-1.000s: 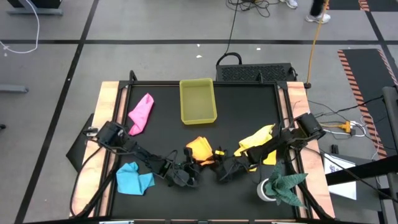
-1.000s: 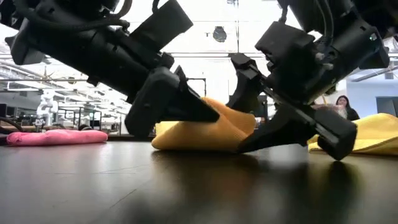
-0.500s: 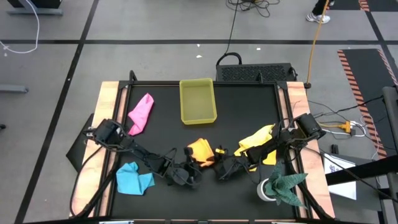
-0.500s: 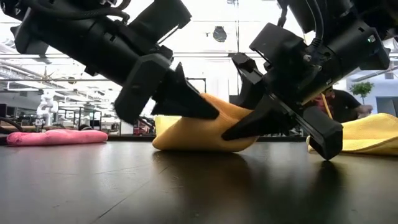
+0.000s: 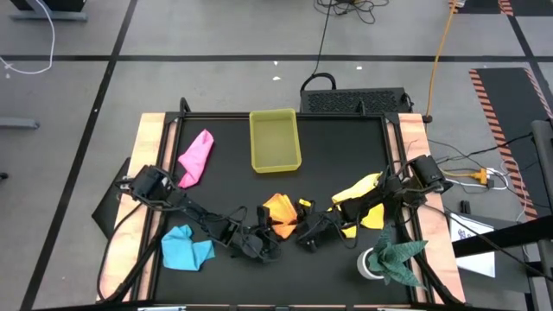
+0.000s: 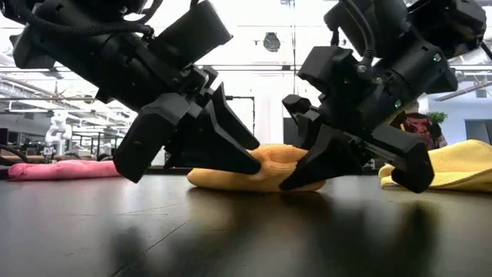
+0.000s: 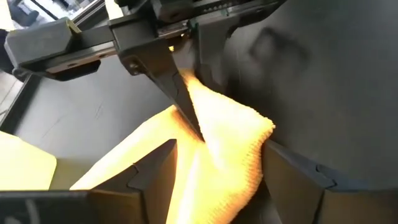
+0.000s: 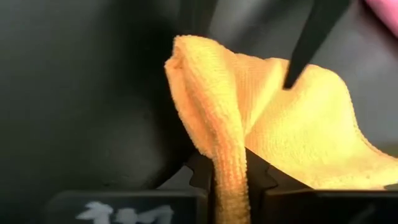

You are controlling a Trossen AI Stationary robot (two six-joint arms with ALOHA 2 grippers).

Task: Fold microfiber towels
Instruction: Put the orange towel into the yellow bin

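Black table (image 5: 333,155) — yellow tray (image 5: 275,140) empty, left gripper (image 5: 262,239) wide, right gripper (image 5: 304,235) pinching orange towel (image 5: 280,213).

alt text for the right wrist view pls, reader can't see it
The right tool pinches a fold of the orange microfiber towel, which lies rumpled on the black table. A dark finger of the other arm's tool reaches down to the towel's far edge.

Even, bright overhead light fills the high view, with soft shadows under the arms. In the low view the white room behind glares, silhouetting both arms, and the matte black desk (image 6: 231,231) shows hazy reflections. In the left wrist view the small soft orange microfiber towel (image 7: 217,143) looks overexposed.
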